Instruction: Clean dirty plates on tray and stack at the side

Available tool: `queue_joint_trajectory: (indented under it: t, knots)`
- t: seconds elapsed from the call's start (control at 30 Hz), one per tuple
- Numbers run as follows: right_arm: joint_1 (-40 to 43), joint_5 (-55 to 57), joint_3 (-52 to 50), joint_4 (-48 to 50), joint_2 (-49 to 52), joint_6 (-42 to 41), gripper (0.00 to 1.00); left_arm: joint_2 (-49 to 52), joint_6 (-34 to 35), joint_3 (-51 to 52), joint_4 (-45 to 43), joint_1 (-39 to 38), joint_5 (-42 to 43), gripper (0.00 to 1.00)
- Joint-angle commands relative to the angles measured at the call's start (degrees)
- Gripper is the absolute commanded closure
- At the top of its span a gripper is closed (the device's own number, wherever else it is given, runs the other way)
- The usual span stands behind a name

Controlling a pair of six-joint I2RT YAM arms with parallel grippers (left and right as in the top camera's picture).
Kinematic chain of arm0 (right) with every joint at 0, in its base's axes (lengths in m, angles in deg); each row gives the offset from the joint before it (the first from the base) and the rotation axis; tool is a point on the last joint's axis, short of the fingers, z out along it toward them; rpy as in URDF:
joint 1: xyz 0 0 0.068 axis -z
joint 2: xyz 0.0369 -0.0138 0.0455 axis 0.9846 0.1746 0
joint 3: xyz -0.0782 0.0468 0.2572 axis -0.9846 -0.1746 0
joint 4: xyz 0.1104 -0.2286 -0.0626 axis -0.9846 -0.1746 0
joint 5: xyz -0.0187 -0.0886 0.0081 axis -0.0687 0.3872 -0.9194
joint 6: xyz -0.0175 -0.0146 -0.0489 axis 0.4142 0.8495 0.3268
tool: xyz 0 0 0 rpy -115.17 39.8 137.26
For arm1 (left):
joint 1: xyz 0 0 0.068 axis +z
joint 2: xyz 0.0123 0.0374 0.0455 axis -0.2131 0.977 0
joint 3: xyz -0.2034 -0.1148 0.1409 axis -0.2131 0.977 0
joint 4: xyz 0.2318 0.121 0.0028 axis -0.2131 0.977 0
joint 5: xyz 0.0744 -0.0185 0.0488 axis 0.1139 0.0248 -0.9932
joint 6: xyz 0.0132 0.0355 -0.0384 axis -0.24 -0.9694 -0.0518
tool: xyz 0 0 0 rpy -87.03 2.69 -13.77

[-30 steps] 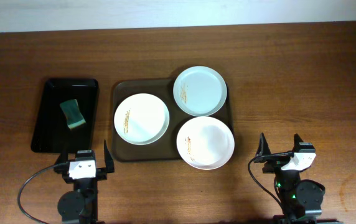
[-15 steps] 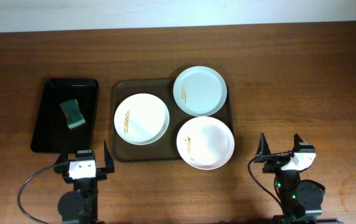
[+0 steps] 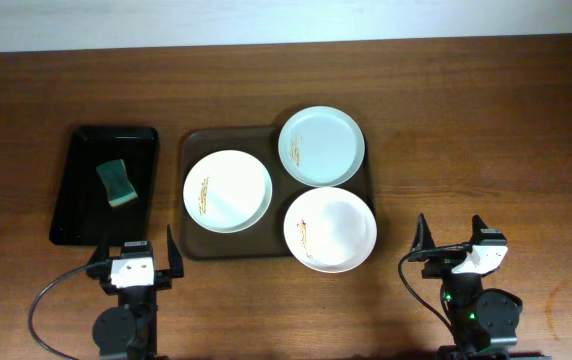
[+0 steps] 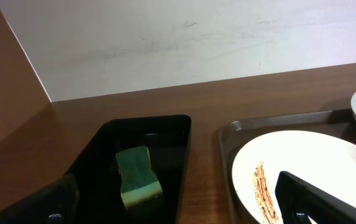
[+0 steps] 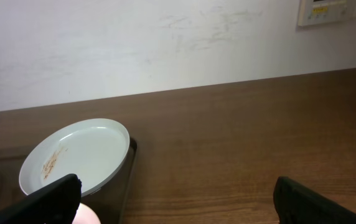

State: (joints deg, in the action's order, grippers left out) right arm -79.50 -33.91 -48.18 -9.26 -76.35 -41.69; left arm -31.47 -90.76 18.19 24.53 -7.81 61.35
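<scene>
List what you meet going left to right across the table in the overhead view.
Black tray, with the green sponge in it → brown tray, its leftmost plate first → right gripper. The far plate and near plate overlap across, so no order between them.
</scene>
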Motion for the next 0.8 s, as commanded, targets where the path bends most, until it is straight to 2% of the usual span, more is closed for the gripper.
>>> queue_joint_trajectory:
  t: [0.0, 0.1, 0.37, 0.47, 0.57, 0.67, 0.77]
  knots:
    - [0.4, -0.1, -0.3, -0.3, -0.4, 0.0, 0.01, -0.5, -1.0, 0.4, -0.1, -0.2, 0.5, 0.01]
    - [0.4, -0.1, -0.3, -0.3, -0.4, 0.0, 0.02, -0.5, -1.0, 0.4, -0.3, -0.2, -0.7, 0.01]
    - [0.3, -3.0, -0.3, 0.2, -0.4, -0.2, 0.02, -0.5, 0.3, 0.4, -0.4, -0.2, 5.1, 0.01]
    - [0.3, -4.6, -0.3, 0.2, -0.4, -0.2, 0.02, -0.5, 0.4, 0.4, -3.7, -0.2, 9.6, 0.01]
    - [0.3, -8.9, 1.0, 0.2, -0.4, -0.2, 0.02, 0.3, 1.7, 0.3, -8.5, -0.2, 10.0, 0.01]
    - [0.3, -9.9, 6.4, -0.1, 0.0, -0.2, 0.02, 6.4, 2.7, -3.2, -14.1, -0.2, 10.0, 0.01]
    - [0.3, -10.0, 12.2, -0.4, 2.4, -0.2, 0.02, 16.3, 2.7, -12.1, -14.3, -0.2, 10.0, 0.01]
